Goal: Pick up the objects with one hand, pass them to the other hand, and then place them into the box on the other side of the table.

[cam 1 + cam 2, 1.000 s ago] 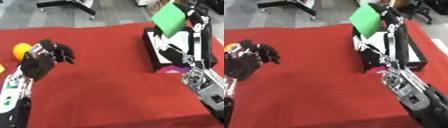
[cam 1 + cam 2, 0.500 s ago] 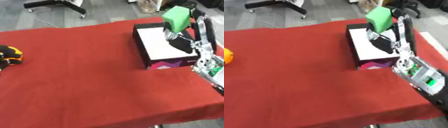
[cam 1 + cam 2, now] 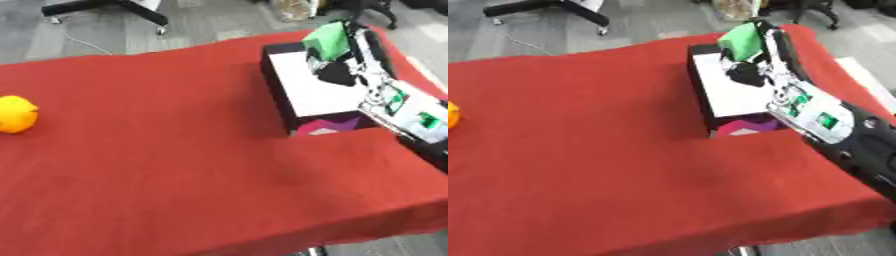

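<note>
Currently my right hand (image 3: pixel 337 70) is over the box (image 3: pixel 315 92), its fingers pinching the green object (image 3: pixel 325 41), which sits above the box's far end and clear of the white interior.

Changes since the earlier frames:
1. The green object has come lower and further in over the box; one second ago it was held high above the box's far wall.
2. The left hand, which was curled beside the orange object one second ago, has left both views. The whole picture has also shifted, so I put much of that down to head movement.
3. The orange object (image 3: pixel 16 114) now lies alone on the red surface (image 3: pixel 175 150), well away from the box toward my left.

Meaning for the task: I judge the handover of the green object complete and the placing step in progress. The release has not yet occurred. The orange object remains to be handled.

Limits of view:
- The right hand's fingers are dark and blurred against the box; I cannot see how they meet the green object.
- The box's far wall is hidden behind the hand and object.
- The right eye view cuts the orange object at its left edge.
</note>
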You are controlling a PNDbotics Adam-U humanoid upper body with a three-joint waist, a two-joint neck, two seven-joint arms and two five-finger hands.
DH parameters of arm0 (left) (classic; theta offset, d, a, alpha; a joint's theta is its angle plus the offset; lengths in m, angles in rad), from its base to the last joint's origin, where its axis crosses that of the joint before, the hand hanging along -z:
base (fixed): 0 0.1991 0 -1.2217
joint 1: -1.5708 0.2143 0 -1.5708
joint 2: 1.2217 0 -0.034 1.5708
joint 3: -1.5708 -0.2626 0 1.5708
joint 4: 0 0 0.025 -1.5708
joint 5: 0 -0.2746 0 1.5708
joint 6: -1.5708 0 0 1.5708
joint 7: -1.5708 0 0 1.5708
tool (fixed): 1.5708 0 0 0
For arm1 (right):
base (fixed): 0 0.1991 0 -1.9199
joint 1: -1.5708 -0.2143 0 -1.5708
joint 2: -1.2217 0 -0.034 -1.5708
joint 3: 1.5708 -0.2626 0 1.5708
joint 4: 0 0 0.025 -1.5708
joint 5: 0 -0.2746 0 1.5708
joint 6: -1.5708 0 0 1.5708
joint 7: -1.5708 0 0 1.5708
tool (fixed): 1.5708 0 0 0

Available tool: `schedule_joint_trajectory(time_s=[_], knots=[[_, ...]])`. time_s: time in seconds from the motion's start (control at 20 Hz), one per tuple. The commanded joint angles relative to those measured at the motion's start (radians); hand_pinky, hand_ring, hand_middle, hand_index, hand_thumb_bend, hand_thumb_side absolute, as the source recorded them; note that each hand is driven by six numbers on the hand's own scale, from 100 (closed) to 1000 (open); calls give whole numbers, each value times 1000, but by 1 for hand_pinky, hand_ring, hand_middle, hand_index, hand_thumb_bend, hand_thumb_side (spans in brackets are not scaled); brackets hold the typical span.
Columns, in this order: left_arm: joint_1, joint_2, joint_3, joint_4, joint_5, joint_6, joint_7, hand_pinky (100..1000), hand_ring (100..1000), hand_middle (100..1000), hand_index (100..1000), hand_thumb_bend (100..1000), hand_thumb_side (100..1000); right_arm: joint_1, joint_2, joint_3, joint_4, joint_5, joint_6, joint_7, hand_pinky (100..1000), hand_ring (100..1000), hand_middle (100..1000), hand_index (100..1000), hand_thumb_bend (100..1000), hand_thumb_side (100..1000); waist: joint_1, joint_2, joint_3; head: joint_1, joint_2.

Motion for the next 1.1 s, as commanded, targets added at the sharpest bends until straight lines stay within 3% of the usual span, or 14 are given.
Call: schedule_joint_trajectory(time_s=[0.05,0.2,0.5,0.6,0.65,0.7,0.95,1.1], knots=[[-8,7,-1,-28,7,-5,-5,691,697,657,757,100,798,-26,-18,0,70,17,141,-87,642,930,678,914,333,232,-2,-9,3,-16,-3],[-4,5,1,-31,4,-5,-4,692,699,658,758,100,799,-31,-15,-2,99,58,145,-30,681,969,757,958,608,344,-3,-10,3,-21,-3],[4,2,2,-34,-4,-3,-5,692,700,659,758,100,803,-23,-15,-21,111,109,176,29,730,1000,813,1000,814,483,-8,-14,2,-20,-3],[6,2,4,-35,-8,-3,-5,692,700,659,759,100,802,-12,-16,-32,95,122,176,16,733,1000,819,1000,809,505,-10,-15,1,-17,-3],[6,2,5,-36,-11,-3,-4,692,700,659,759,100,811,-3,-18,-40,73,131,173,-3,731,1000,818,1000,844,583,-11,-16,-1,-12,-3],[7,3,8,-36,-16,-4,-2,692,700,660,759,100,801,11,-19,-50,38,141,168,-31,726,1000,814,1000,790,511,-12,-15,-3,-3,-3],[13,13,22,-27,-59,-11,11,690,701,659,757,100,807,104,-10,-105,-239,186,170,-189,713,1000,806,999,698,491,-16,-15,-17,67,-3],[12,27,37,-14,-100,-24,29,688,699,658,755,100,793,153,31,-140,-395,247,167,-211,709,995,794,992,619,454,-16,-18,-28,133,-3]])
